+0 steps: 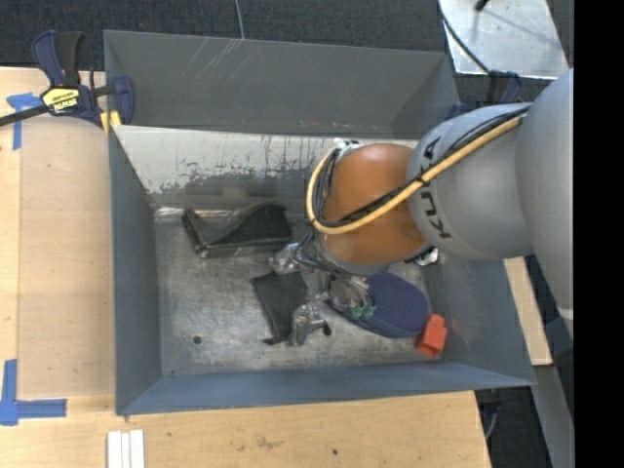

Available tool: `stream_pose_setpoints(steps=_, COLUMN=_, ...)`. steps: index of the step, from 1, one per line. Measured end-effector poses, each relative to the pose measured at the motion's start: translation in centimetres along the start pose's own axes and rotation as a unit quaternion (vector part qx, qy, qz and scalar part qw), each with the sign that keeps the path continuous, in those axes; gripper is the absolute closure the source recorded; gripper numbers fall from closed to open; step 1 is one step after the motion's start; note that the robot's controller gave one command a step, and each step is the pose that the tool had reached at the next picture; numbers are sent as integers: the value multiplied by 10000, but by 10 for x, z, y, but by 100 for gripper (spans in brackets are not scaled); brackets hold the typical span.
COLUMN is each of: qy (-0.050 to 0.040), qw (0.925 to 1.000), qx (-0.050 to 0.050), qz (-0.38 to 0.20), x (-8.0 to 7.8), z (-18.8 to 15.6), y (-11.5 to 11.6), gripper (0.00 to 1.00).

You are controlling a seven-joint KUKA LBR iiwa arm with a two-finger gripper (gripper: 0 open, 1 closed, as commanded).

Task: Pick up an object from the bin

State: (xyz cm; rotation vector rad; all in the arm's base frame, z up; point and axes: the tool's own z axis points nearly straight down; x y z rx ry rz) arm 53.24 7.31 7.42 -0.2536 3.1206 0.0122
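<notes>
My gripper (312, 318) hangs low over the bin floor, just right of the middle, partly hidden under the arm's wrist. Its tip is right at the edge of a small black flat piece (276, 302) that lies on the floor to its left. Whether it touches that piece I cannot tell. A dark blue oval thing (398, 307) lies directly to the gripper's right, partly covered by the wrist. A small orange-red block (432, 333) sits beyond it near the front right corner.
A larger black flat thing (239, 228) lies at the back left of the floor, close to the rear wall. The arm reaches in from the right and covers the back right part of the bin.
</notes>
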Motion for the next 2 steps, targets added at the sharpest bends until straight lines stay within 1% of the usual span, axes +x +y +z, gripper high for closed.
stream_pose_setpoints(steps=1, qy=-58, qw=10000, qx=22, qz=-1, x=-4, z=-4, y=-1, gripper=100)
stream_pose_setpoints(steps=2, qy=-3, qw=9997, qx=39, qz=-230, x=3, z=-178, y=-3, gripper=100)
